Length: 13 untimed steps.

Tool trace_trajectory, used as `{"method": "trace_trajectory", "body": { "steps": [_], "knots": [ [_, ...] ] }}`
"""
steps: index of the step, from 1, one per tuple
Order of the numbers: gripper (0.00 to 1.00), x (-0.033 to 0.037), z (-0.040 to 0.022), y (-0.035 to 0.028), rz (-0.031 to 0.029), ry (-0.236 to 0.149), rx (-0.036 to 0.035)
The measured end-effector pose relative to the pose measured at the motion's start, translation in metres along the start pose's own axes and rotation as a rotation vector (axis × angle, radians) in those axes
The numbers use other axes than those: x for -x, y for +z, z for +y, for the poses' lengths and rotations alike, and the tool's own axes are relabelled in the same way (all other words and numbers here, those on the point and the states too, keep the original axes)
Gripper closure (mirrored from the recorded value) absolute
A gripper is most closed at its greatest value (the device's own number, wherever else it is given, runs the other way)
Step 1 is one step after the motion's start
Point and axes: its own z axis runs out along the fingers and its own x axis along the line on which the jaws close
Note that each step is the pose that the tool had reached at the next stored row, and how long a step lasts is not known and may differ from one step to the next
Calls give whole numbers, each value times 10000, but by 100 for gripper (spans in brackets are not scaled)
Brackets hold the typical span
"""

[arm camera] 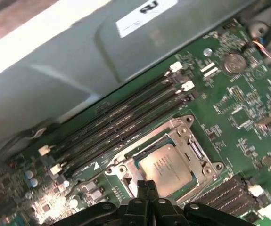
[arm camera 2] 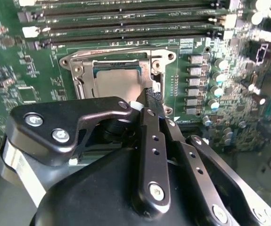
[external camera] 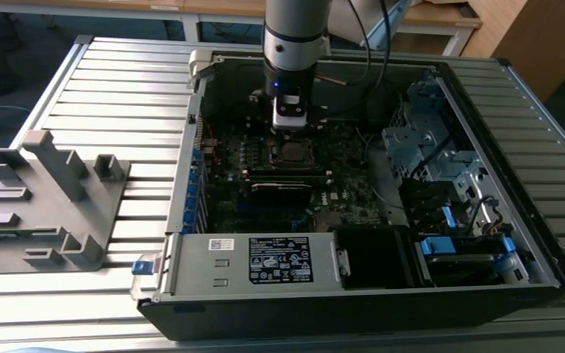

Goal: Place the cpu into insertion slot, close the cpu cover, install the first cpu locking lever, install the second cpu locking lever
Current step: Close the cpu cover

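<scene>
Cpu (arm camera: 166, 165) framed by the cpu cover (arm camera: 196, 150), memory slots (arm camera: 126, 117) alongside, pincer (arm camera: 147, 186) pressed together at the socket's edge.

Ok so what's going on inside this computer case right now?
A robot arm reaches down into the open computer case. Its end effector, shut, is at the edge of the socket. The cpu is already seated there, with the cpu cover lying flat around it.

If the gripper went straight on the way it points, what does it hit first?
Likely the rim of the cpu cover, right beside the cpu. The gripper tip sits over that edge in both wrist views; the gap left is unclear.
</scene>
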Motion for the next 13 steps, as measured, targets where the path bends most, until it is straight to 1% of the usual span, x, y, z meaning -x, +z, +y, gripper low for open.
{"method": "trace_trajectory", "body": {
  "steps": [13],
  "knots": [
    [90,0,0,20,26,-2400,-26]
  ]
}}
